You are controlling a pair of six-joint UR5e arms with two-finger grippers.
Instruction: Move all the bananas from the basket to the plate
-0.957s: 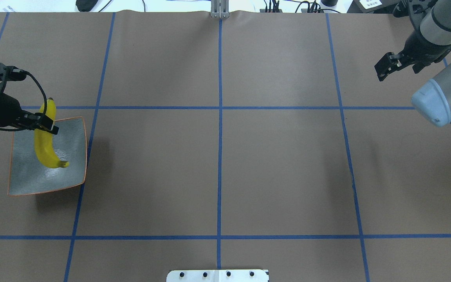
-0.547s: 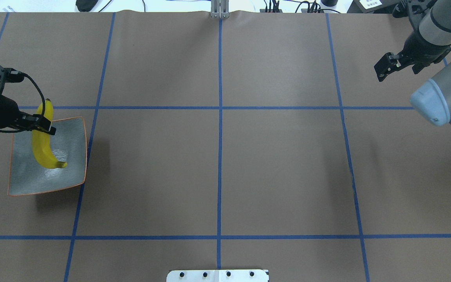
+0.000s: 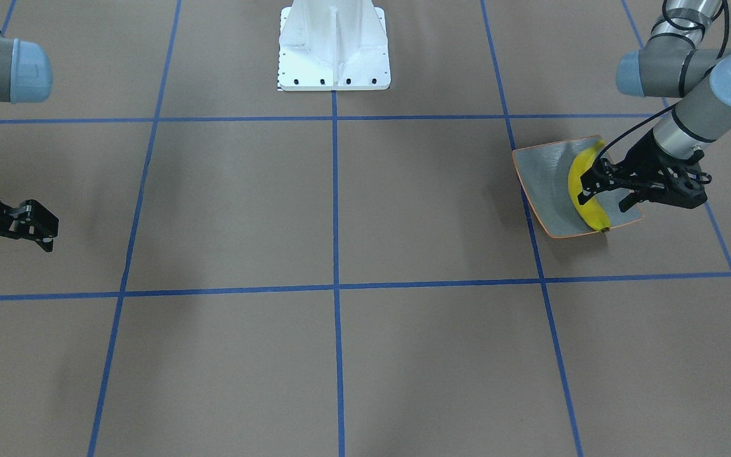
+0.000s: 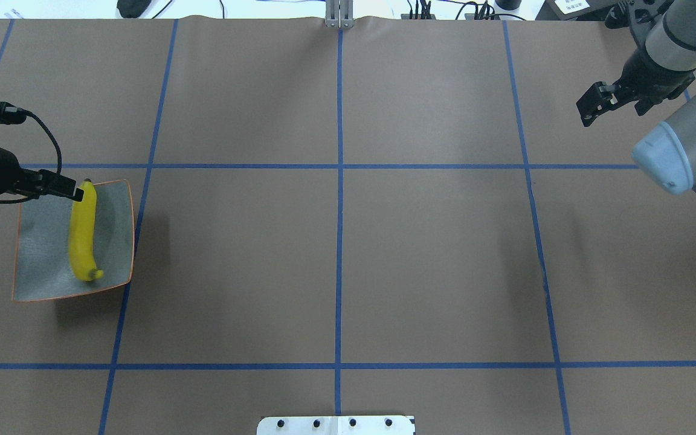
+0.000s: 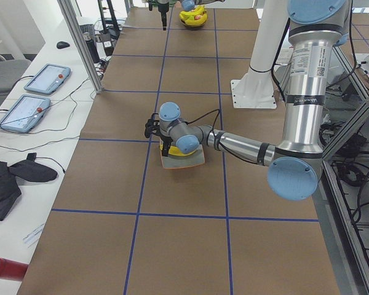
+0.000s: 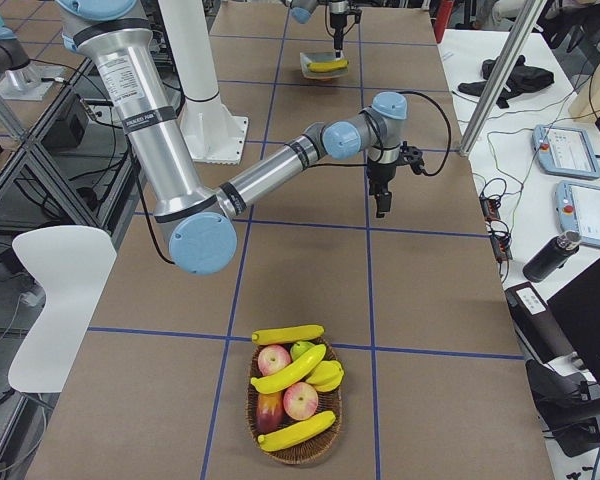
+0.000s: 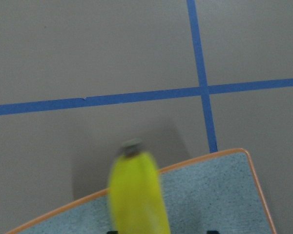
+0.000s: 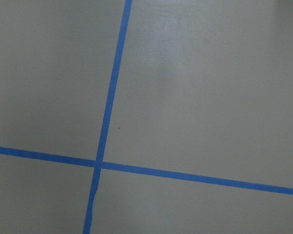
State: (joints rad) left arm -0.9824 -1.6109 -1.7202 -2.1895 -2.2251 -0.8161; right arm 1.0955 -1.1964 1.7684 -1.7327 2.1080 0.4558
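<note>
One banana (image 4: 82, 235) falling onto plate; basket (image 6: 280, 455) perhaps three bananas (image 6: 290, 372), apples (image 6: 300, 400); left gripper (image 3: 606, 193) spread, right gripper (image 3: 39, 230) unclear.

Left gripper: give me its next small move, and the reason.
Probably lift the left gripper straight up, clear of the plate. The banana is already falling onto the plate, and the left wrist view shows the jaws spread wider than it. More bananas wait in the basket.
</note>
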